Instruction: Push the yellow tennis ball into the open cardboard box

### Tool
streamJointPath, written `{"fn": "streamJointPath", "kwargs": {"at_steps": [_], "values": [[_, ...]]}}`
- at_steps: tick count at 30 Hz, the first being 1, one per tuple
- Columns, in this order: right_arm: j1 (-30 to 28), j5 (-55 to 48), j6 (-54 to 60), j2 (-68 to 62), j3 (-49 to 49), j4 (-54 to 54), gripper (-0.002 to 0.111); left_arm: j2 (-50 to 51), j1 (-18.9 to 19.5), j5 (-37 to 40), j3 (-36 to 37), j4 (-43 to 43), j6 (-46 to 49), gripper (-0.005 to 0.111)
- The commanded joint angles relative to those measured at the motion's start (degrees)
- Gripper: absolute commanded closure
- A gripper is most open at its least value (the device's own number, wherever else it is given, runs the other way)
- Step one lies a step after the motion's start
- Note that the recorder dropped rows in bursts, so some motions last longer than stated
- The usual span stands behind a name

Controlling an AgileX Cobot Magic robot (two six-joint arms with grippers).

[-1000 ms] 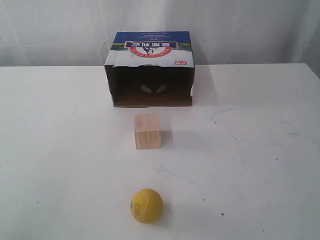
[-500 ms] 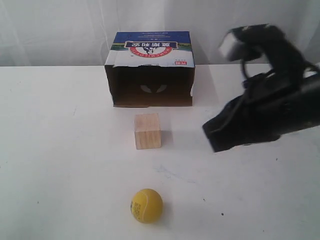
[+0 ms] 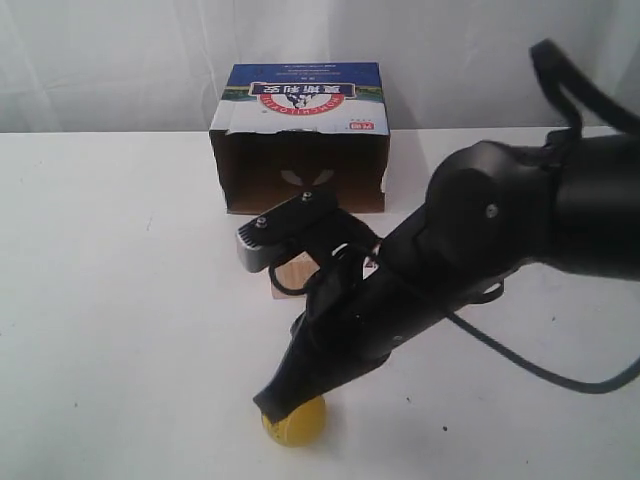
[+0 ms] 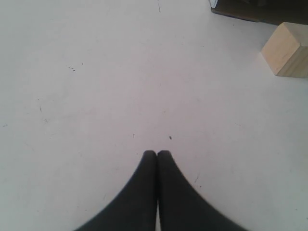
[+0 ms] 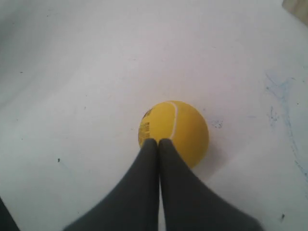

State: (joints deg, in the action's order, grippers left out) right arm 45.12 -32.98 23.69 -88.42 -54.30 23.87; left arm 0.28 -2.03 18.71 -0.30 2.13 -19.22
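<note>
The yellow tennis ball (image 3: 299, 425) lies near the table's front edge, half covered by my right arm. In the right wrist view the ball (image 5: 180, 126) sits just beyond my right gripper (image 5: 158, 141), which is shut with nothing in it, tips at the ball's upper near side. The right gripper (image 3: 272, 400) reaches across the middle. The open cardboard box (image 3: 300, 140) stands at the back, dark opening facing the ball. My left gripper (image 4: 157, 153) is shut over bare table, out of the exterior view.
A pale wooden cube (image 3: 288, 272) stands between ball and box, mostly hidden by the right arm; the left wrist view shows the cube (image 4: 288, 50) and a corner of the box (image 4: 260, 9). White table (image 3: 120, 300) spreads to both sides.
My right arm swung in from the right and came down across the middle, its shut tips now at the ball. The ball, cube and box have stayed put.
</note>
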Motion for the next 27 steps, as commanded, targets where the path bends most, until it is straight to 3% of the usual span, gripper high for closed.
{"fn": "streamJointPath", "kwargs": {"at_steps": [1, 27], "values": [[2.66, 4.55, -0.98, -3.28, -0.5, -0.39, 0.108, -0.28, -0.34, 2.04, 0.3, 0.21, 0.16, 0.107], [5.13, 6.43, -7.71, -8.65, -1.01, -4.03, 0.108, -0.28, -0.34, 2.04, 0.3, 0.21, 0.16, 0.107]]}}
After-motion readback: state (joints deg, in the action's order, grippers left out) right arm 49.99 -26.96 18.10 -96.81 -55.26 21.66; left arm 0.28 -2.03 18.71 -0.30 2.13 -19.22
